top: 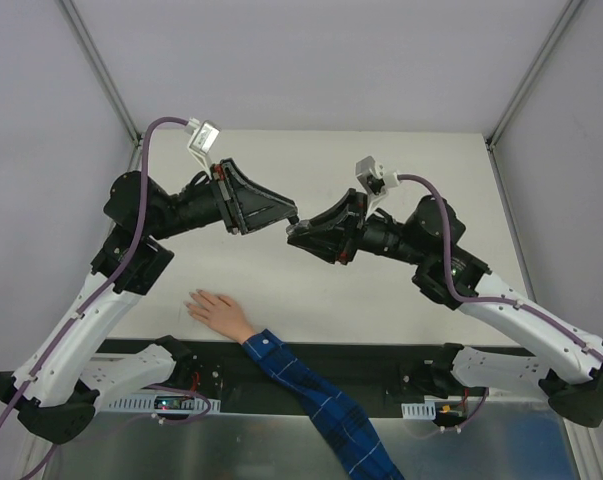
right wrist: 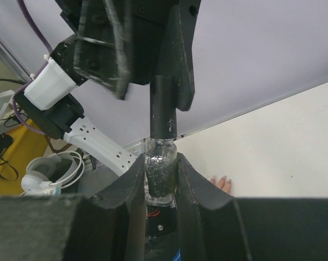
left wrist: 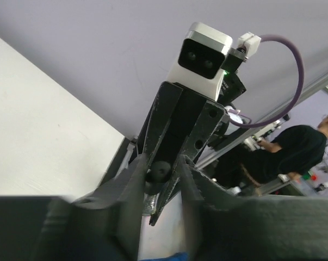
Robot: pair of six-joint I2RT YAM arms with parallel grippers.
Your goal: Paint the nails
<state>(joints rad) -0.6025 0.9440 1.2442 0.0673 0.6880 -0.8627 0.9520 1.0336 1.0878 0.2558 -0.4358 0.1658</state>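
Right jaws clamp bottle [right wrist: 161, 176], left jaws surround cap [right wrist: 162, 109], hand [top: 219, 310] well apart.

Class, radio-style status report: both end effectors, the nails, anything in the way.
Right end effector shut on bottle. Left end effector at cap, grip unclear. Nails uncovered, path clear.

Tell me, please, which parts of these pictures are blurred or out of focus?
Top external: evenly lit, sharp throughout. Left wrist: its own near fingers are out of focus. Right wrist: the bottle is sharp, but one finger of the left gripper is smeared.
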